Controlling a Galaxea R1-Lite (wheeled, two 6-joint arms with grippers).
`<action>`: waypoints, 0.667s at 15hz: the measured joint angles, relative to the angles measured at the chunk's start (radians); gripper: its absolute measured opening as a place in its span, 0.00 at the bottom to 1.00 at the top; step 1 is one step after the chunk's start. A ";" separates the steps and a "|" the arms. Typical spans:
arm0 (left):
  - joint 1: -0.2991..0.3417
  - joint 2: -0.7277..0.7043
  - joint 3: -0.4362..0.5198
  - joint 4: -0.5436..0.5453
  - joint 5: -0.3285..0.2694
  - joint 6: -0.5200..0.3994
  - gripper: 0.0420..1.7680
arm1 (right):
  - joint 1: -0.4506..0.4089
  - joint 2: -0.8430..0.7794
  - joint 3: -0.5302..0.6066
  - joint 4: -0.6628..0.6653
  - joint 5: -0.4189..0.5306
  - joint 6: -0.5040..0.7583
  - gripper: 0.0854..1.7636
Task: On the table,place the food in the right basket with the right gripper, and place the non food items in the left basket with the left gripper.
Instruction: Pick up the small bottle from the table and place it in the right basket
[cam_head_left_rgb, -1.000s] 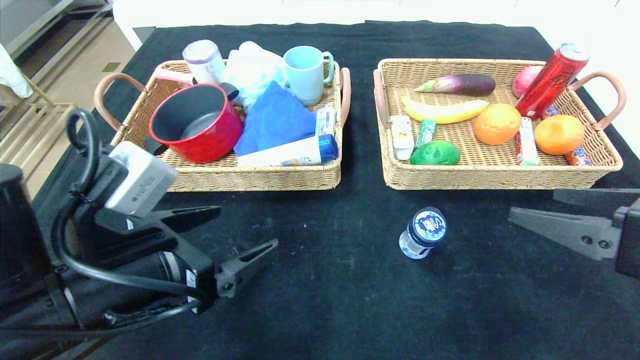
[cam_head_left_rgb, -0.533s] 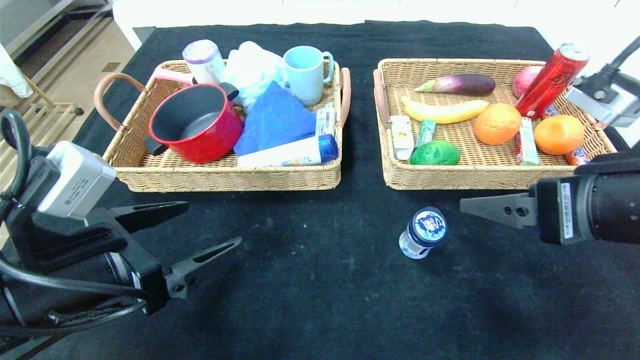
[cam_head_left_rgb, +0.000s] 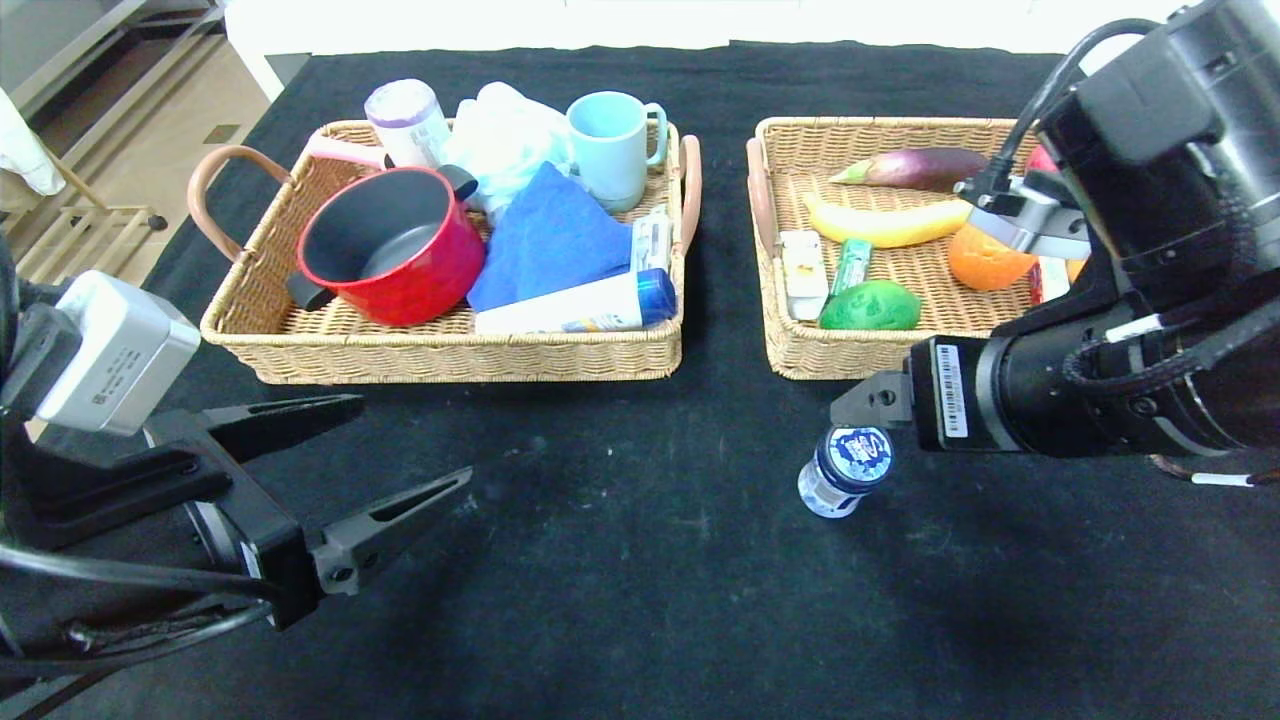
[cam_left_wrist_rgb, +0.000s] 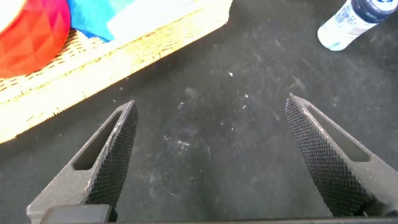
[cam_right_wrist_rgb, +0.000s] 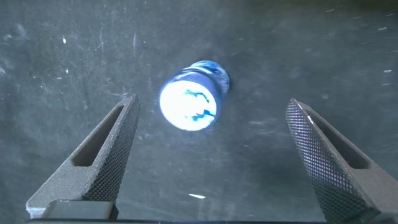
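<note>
No writing is legible; the small blue-and-white lidded tub carries only a blue-and-white printed lid and a pale label. It stands upright on the black worktop, near the right basket. The right gripper hangs over it, arm reaching in from the right, fingers released and spread, not touching. The left gripper sits low at near left, fingers released. Farther off, the left basket holds a red pot.
</note>
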 joint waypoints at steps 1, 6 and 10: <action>-0.002 -0.005 0.000 0.001 0.000 0.001 0.97 | 0.005 0.025 -0.029 0.020 -0.003 0.005 0.97; -0.003 -0.020 0.003 0.004 -0.002 0.007 0.97 | 0.015 0.149 -0.115 0.069 -0.026 0.035 0.97; -0.005 -0.024 0.006 0.003 -0.004 0.014 0.97 | 0.015 0.210 -0.131 0.070 -0.032 0.053 0.97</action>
